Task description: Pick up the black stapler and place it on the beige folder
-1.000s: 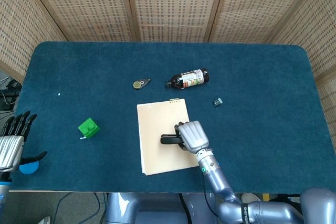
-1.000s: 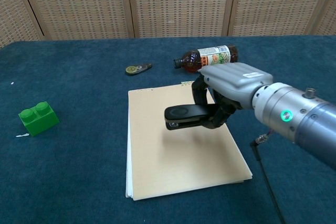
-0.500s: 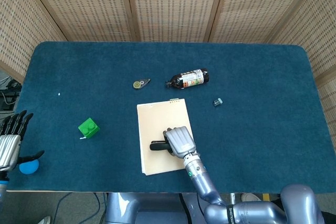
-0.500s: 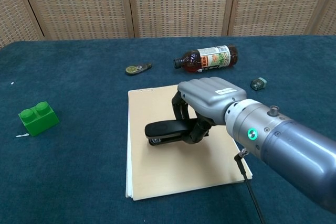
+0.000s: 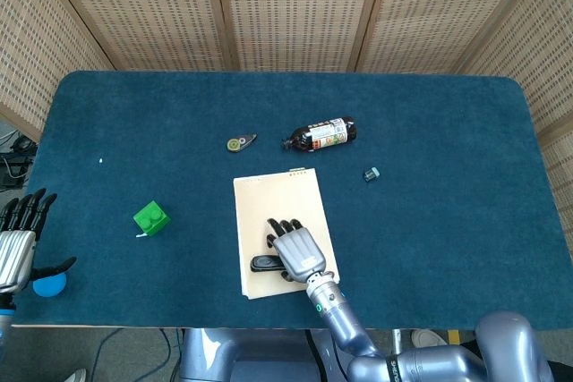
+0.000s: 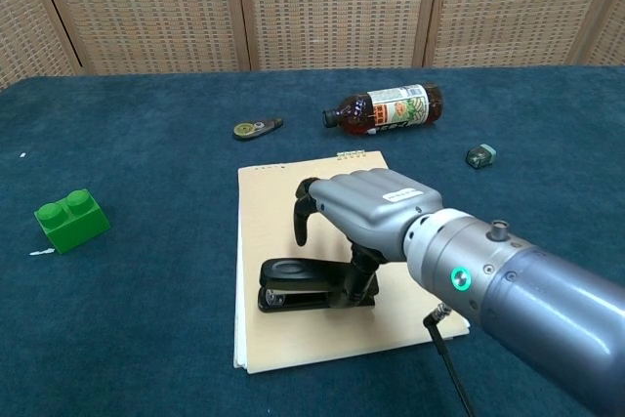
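The black stapler [image 5: 262, 263] [image 6: 293, 283] lies flat on the near part of the beige folder [image 5: 269, 203] [image 6: 278, 212], which sits at the table's front middle. My right hand [image 5: 297, 252] [image 6: 366, 207] hovers over the stapler's right end. Its fingers [image 6: 303, 210] are lifted and spread above the stapler, and only the thumb stays close to the stapler's rear. My left hand [image 5: 16, 243] hovers at the far left edge of the table, fingers apart and holding nothing.
A brown bottle [image 5: 320, 134] [image 6: 386, 107] lies on its side behind the folder. A small correction-tape roller [image 5: 240, 142] [image 6: 256, 128] is to its left, a small grey-green object [image 5: 371, 174] [image 6: 480, 154] to the right, a green brick [image 5: 151, 218] [image 6: 70, 220] at left.
My right hand carried the stapler down and left onto the folder's near part, set it flat, and its fingers lifted off it. The left hand barely moved.
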